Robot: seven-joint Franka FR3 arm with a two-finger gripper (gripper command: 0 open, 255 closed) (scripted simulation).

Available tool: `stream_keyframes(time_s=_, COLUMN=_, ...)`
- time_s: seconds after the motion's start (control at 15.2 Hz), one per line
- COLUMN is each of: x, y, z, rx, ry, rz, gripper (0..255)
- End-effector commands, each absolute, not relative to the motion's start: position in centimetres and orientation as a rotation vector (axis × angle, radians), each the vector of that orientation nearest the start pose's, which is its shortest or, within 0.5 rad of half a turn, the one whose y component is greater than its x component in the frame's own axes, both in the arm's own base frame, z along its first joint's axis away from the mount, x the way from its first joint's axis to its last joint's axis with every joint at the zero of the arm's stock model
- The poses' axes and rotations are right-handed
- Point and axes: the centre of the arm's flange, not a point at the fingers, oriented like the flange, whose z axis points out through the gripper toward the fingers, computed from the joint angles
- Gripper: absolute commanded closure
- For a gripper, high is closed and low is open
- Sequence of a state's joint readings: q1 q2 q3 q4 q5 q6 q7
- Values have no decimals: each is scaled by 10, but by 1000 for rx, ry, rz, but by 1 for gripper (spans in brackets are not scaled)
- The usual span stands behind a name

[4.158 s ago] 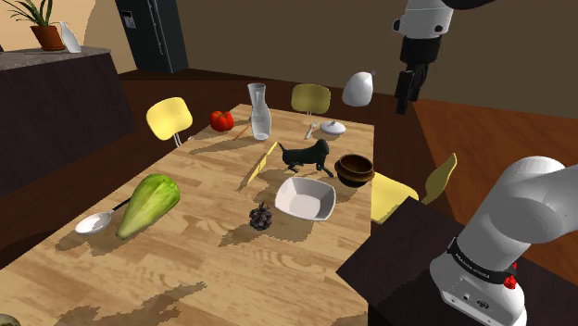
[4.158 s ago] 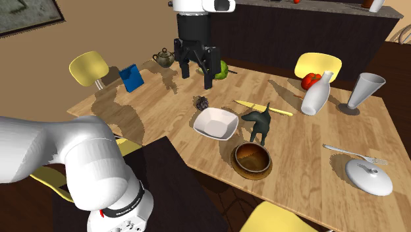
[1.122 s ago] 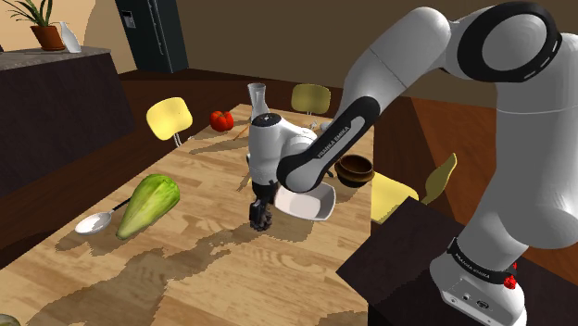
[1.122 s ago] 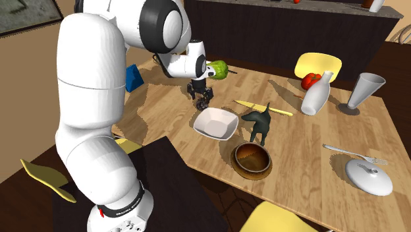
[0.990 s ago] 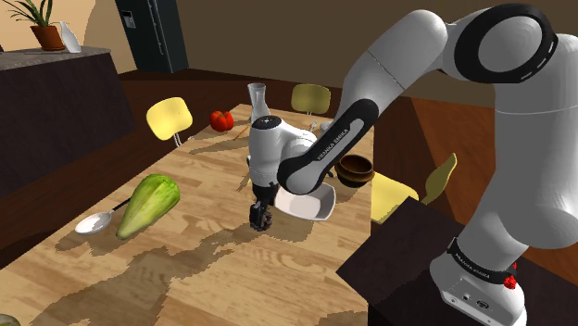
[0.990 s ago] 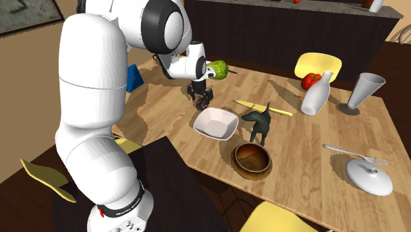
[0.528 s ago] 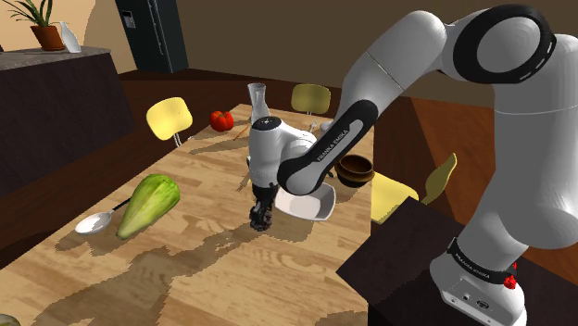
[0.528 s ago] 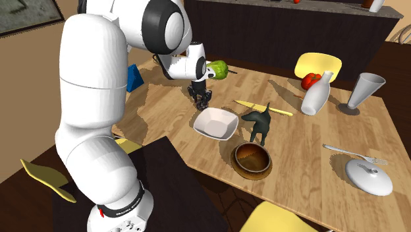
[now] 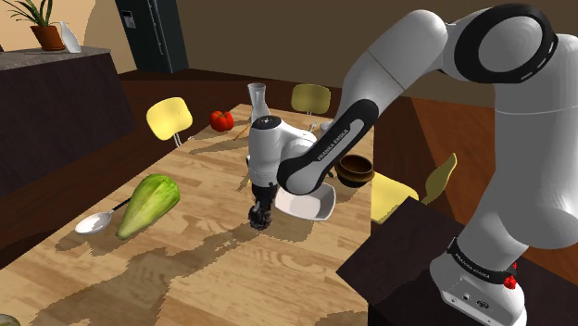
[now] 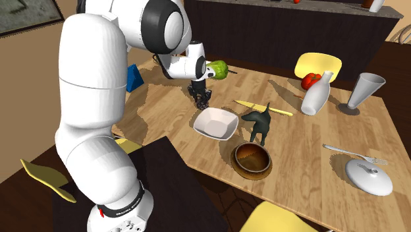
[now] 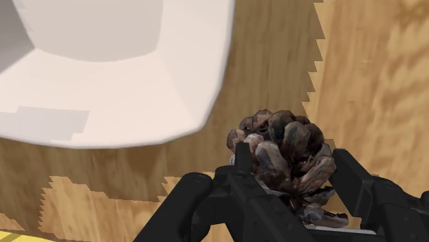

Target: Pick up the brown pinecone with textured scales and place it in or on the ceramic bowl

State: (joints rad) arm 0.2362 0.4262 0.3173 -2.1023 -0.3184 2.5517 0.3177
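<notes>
1. Noting a wooden table of pale planks with plain grain, and patchy shadow spreading over it on the near side of the white bowl.
2. Finding the gripper pointing down just beside the white bowl, at the corner toward the shoulder view's left.
3. Seeing both black fingers clasping the pinecone from either side, scales brown and rough. Placing it low over the wood, just outside the white bowl's rim and not in it. Not managing to tell whether it is touching the tabletop.
4. Logging a brown bowl and a dark dog figure just beside the white bowl, on the side away from the pinecone.
5. Marking a green vegetable and a spoon well apart from the white bowl, toward the shoulder view's left.
6. Marking a white bottle, a glass vase, a fork and a white lid well apart from the white bowl, toward the second exterior view's right.
7. Taking in the room: yellow chairs ringing the table, a dark counter carrying a potted plant far beyond the white bowl, and tan walls.
</notes>
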Motion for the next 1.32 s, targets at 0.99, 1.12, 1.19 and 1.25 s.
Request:
stream_keyframes(time_s=0.99, x=498, y=309, z=303, rx=-3083, ry=-727, rz=-109, gripper=255)
stream_keyframes(time_s=1.12, x=498, y=309, z=314, rx=-3083, ry=-727, rz=-109, gripper=255)
stream_keyframes(time_s=1.19, x=498, y=309, z=319, rx=-3083, ry=-727, rz=-109, gripper=255)
stream_keyframes(time_s=1.25, x=498, y=309, z=325, rx=-3083, ry=-727, rz=-109, gripper=255)
